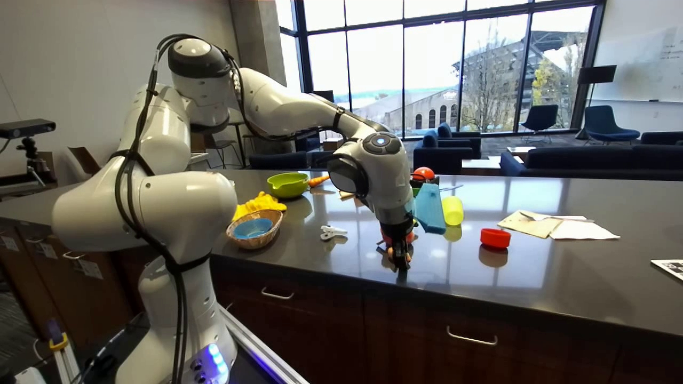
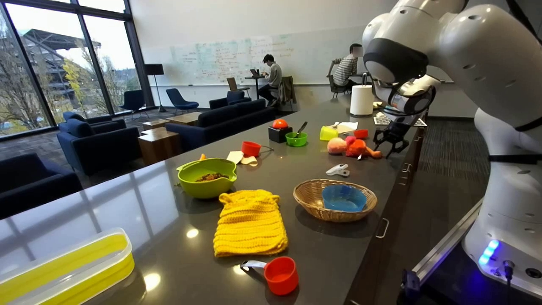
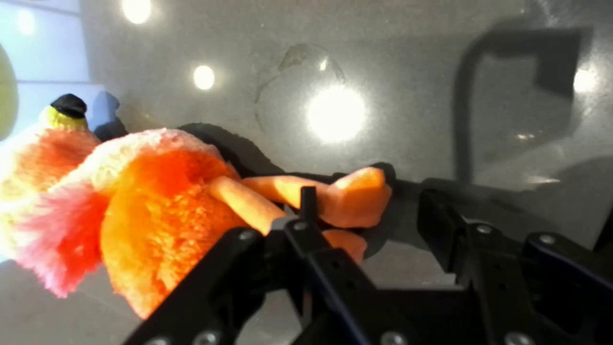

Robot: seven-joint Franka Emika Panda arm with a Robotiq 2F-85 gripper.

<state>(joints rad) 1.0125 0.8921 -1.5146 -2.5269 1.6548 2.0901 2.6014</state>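
Note:
An orange and pink plush bird (image 3: 172, 201) with a black-tipped yellow beak lies on its side on the grey counter in the wrist view. Its thin legs stretch toward my gripper (image 3: 371, 211), which is low over the counter and open. One finger (image 3: 309, 203) crosses in front of the legs; whether it touches them I cannot tell. An orange foot (image 3: 357, 201) lies between the fingers, with a gap to the far finger (image 3: 433, 230). In both exterior views the gripper (image 1: 401, 261) points down near the counter's front edge, at the leg end of the plush bird (image 2: 356, 147).
Near the bird are a yellow cup (image 1: 452, 210), a red cup (image 1: 495, 238) and a white clip (image 2: 338, 170). A wicker basket (image 2: 309, 202) with a blue bowl (image 2: 344, 198), a yellow knitted cloth (image 2: 252, 224) and a green bowl (image 2: 205, 182) stand farther along the counter.

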